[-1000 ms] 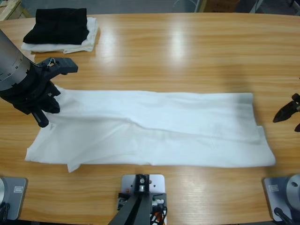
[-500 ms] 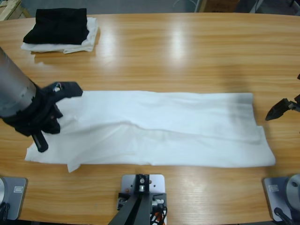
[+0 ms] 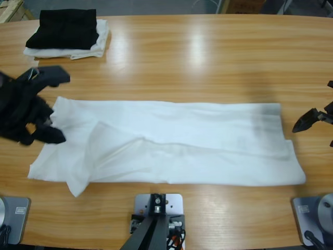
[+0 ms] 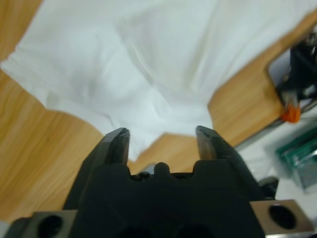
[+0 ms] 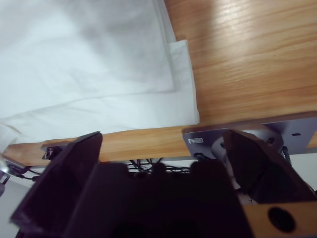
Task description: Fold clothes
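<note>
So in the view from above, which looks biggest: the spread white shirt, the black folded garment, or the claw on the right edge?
1. White T-shirt, by far the largest.
2. Black folded garment.
3. Right gripper, smallest, though the picture's edge cuts it off, so only part shows.

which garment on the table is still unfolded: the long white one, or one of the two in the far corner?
The long white T-shirt, spread flat across the table's middle between both grippers. The black garment and the white one under it sit folded in a stack.

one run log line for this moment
task: fold clothes | left hand: open at t-shirt end | right hand: open, off shirt | fold: not done
</note>
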